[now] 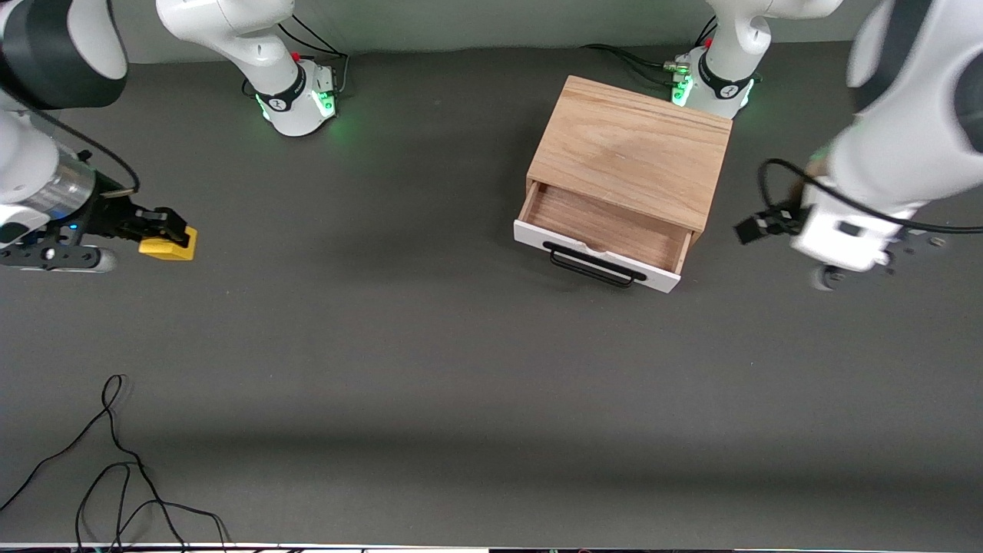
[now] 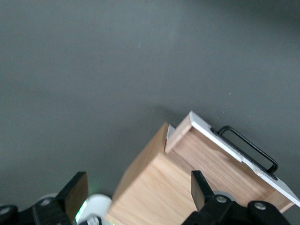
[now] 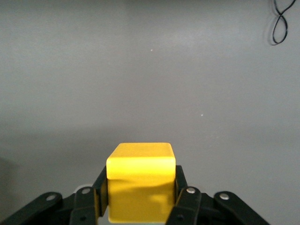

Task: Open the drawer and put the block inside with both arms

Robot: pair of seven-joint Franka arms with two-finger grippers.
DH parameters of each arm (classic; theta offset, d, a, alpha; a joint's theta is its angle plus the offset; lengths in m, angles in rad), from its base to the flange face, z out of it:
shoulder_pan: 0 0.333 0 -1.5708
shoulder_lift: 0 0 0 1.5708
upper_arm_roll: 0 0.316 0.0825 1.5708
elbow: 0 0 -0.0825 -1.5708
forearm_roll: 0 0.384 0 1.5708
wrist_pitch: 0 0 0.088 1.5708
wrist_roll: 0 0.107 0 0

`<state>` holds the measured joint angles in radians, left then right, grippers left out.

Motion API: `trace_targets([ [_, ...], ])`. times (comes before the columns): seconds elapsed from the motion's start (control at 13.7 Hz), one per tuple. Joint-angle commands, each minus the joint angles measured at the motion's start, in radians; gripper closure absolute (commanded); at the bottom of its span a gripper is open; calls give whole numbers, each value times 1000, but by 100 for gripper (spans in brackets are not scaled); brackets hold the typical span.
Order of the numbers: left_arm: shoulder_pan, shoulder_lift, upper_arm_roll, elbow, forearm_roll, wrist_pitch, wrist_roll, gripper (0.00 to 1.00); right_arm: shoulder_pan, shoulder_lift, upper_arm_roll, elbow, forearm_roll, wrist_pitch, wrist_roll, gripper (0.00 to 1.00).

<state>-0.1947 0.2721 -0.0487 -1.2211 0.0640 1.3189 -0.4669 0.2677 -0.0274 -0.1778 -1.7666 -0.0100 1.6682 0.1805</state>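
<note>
Yellow block [image 1: 170, 246] is clamped between the fingers of the right gripper [image 1: 165, 228], which sits over the desk [image 1: 399, 369] at the right arm's end, well apart from the drawer [image 1: 607, 242]. The block is lifted well clear of the desk, as is suggested by the right wrist view.

So the opening step looks done: the drawer is pulled partway out of the wooden box [image 1: 633, 150], light wood floor exposed. The carry is the step in hand. Next, the block needs to be brought across the desk toward the left arm's end, lined up over the open slot and lowered before release.

The drawer's long axis runs along its white front, slightly skewed on the desk; the black handle [image 1: 595, 265] faces the front camera.

The left gripper [image 2: 136, 187] is held wide and empty, up beside the box, still moving.
</note>
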Motion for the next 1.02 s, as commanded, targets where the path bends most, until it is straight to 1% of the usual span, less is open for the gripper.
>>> trace_targets([
  [0.0,55,-25,-8,-29,-1,98,245,2,92,-31,-5,-14,13,-8,130,72],
  [0.07,66,-25,-8,-29,-3,123,330,2,152,-31,-5,-10,18,-4,199,72],
  [0.15,67,-27,-8,-26,-3,128,350,2,209,-28,-5,-5,18,2,271,72],
  [0.29,67,-40,-5,-28,3,114,350,2,310,-8,-5,19,19,18,391,72],
  [0.44,90,-44,-3,-29,-6,102,352,1,431,41,-5,59,22,56,555,72],
  [0.51,96,-44,-3,-29,-7,97,356,1,491,88,-5,103,22,68,656,72],
  [0.66,97,-44,-3,-29,-10,97,363,1,582,218,-5,244,22,68,813,72],
  [0.8,97,-45,-3,-31,-10,94,363,1,651,353,-5,385,22,68,949,72],
  [0.95,98,-45,-3,-31,-10,86,364,1,705,461,-5,490,21,70,1077,72],
])
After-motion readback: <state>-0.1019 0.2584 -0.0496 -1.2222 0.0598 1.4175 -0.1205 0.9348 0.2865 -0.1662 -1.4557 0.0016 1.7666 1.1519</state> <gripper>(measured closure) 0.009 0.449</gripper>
